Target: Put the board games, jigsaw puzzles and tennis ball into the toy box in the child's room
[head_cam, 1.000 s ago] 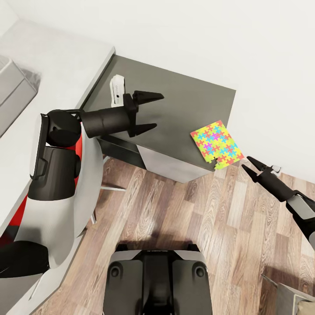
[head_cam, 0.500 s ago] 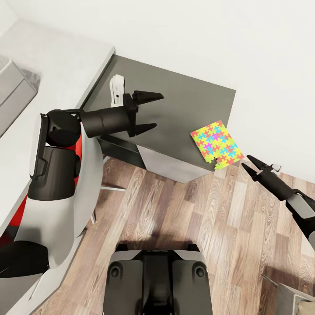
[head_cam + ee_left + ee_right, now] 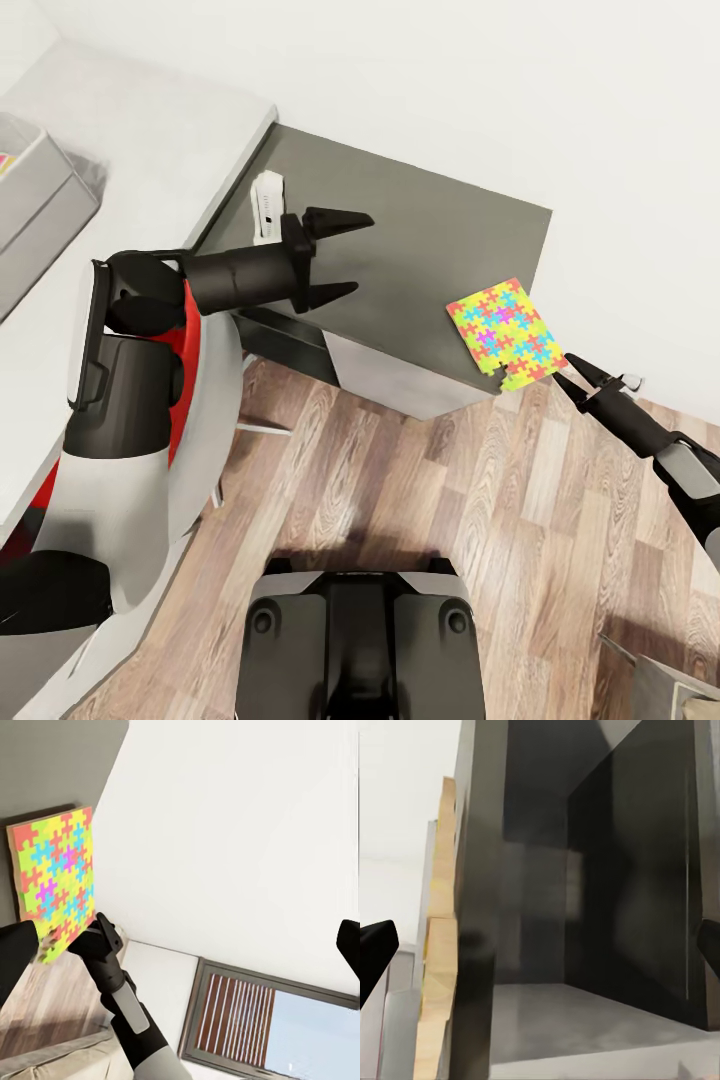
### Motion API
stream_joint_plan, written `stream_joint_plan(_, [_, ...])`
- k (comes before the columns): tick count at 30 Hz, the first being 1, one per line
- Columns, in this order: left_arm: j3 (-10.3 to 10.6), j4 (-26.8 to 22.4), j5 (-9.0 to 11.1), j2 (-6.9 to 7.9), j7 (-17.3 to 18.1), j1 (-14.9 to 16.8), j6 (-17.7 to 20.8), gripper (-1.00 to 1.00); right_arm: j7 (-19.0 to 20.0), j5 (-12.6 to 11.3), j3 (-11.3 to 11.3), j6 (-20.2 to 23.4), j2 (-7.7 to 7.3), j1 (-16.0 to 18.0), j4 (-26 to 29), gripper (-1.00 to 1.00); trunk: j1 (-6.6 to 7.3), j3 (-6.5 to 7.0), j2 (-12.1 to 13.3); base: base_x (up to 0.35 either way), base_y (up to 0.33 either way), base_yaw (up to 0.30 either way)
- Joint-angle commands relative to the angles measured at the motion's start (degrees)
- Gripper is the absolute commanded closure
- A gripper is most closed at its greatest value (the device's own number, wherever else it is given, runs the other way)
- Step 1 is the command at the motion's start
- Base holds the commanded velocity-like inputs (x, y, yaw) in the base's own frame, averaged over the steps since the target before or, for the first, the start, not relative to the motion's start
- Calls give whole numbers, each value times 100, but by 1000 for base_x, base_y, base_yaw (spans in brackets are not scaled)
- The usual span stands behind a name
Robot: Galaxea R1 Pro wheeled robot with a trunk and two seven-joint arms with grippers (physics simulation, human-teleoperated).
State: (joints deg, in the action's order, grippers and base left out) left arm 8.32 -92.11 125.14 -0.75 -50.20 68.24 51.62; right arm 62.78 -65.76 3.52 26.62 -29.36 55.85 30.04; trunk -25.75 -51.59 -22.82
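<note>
**Right claw lines up on the overhanging puzzle**

The jigsaw puzzle (image 3: 505, 333) lies flat on the dark counter (image 3: 420, 240), one corner jutting past the edge. It looks thin, light and liable to flex or shed pieces, so that overhanging corner seems the best grip. Its interlocking pieces are red, yellow, green and blue. The right claw (image 3: 572, 374) is spread open just beside that corner; the left claw (image 3: 345, 255) hangs open, empty, over the counter.

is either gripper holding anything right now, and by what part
Nothing is held. The left gripper hangs open over the table; the right gripper is open at the jigsaw puzzle's overhanging corner, not closed on it.
</note>
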Motion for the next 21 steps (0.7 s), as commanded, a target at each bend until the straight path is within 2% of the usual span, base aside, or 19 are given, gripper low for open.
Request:
stream_joint_plan(1, [-6, 0, 49, -4, -60, 5, 6, -100, 8, -60, 36, 37, -8, 4, -3, -100, -3, -6, -9, 0, 0, 149])
stream_joint_plan(9, [-6, 0, 51, -4, -55, 5, 6, -100, 5, -60, 35, 36, -3, 6, 1, -100, -3, -6, -9, 0, 0, 70])
stream_joint_plan(21, [-6, 0, 46, -4, -51, 12, 6, -100, -13, -54, 39, 36, 8, 16, 9, -100, -3, -6, -9, 0, 0, 15])
